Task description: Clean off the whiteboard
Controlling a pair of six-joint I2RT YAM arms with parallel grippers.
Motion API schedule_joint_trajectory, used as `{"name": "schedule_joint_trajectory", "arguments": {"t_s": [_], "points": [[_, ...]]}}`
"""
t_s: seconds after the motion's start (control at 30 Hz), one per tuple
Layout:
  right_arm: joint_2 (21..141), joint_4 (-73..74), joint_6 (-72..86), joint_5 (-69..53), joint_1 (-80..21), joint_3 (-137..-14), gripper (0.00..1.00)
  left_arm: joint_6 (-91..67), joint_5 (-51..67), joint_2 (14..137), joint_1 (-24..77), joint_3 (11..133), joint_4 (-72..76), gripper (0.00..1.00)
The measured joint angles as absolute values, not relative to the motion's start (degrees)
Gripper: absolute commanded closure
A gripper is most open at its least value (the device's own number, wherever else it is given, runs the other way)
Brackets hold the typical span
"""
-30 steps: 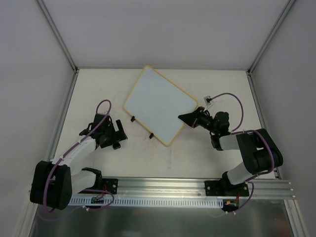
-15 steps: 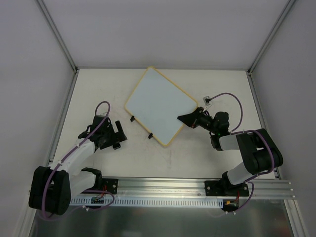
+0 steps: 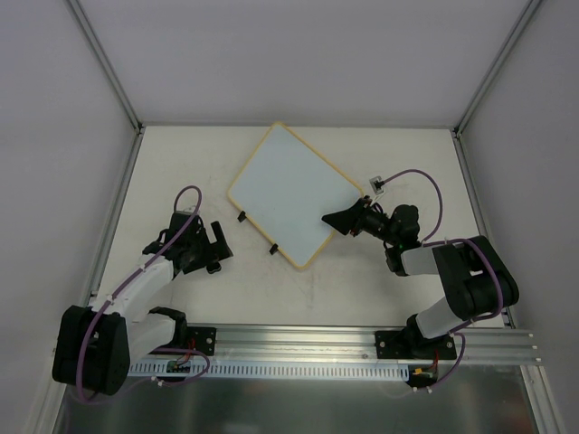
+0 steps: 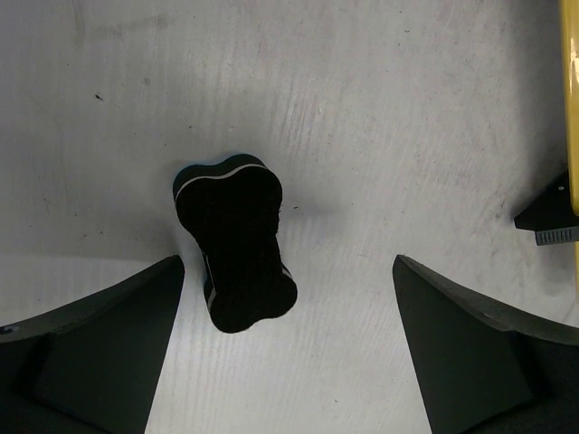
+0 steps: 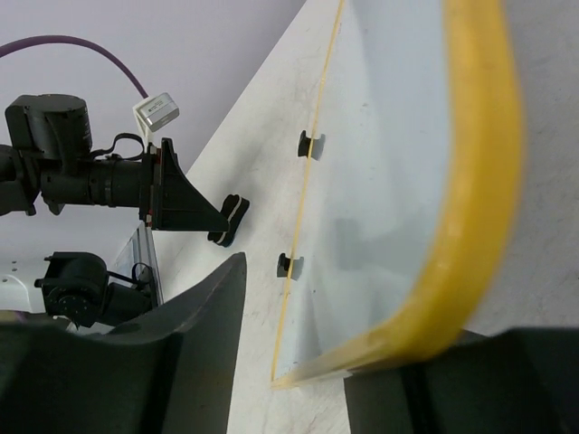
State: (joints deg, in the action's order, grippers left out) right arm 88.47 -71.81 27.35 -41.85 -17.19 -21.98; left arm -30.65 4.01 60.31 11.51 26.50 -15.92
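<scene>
The whiteboard (image 3: 289, 190) lies tilted on the table, its pale face bare and its rim yellow, with two black clips (image 3: 242, 217) on its lower-left edge. My right gripper (image 3: 330, 218) is rolled on its side at the board's lower-right edge. In the right wrist view the yellow rim (image 5: 470, 181) rests on one finger (image 5: 470, 389), the other finger stands apart, and the gripper (image 5: 294, 316) is open. My left gripper (image 3: 215, 246) is open left of the board. In the left wrist view the black eraser (image 4: 237, 244) lies on the table between its fingers (image 4: 288, 262), nearer the left one.
Grey walls and metal posts close the table on three sides. The aluminium rail (image 3: 298, 348) with both arm bases runs along the near edge. A purple cable (image 3: 425, 181) loops behind the right wrist. One clip (image 4: 547, 217) and the rim show at the right of the left wrist view.
The left gripper drew back slightly toward the lower left. The right gripper edged left, and the whiteboard shifted a little with it.
</scene>
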Motion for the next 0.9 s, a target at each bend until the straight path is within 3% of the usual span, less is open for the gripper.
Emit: {"name": "schedule_joint_trajectory", "arguments": {"t_s": [0.1,0.2,0.43,0.5,0.9], "points": [[88.4,-72.4,27.3,-41.9,-17.3,-22.0,0.48,-30.7,4.0,60.3,11.5,26.5,-15.9,0.01],[88.4,-72.9,27.3,-42.0,-17.4,-22.0,0.31,-30.7,4.0,60.3,11.5,26.5,-15.9,0.01],[88.2,-73.3,27.2,-42.0,-17.5,-22.0,0.13,-30.7,4.0,59.9,11.5,26.5,-15.9,0.01],[88.1,-73.4,27.1,-42.0,-17.5,-22.0,0.01,-30.7,4.0,59.8,11.5,26.5,-15.9,0.01],[87.0,-73.5,26.7,-40.7,-17.0,-20.4,0.01,-30.7,4.0,58.5,11.5,26.3,-16.0,0.01]]}}
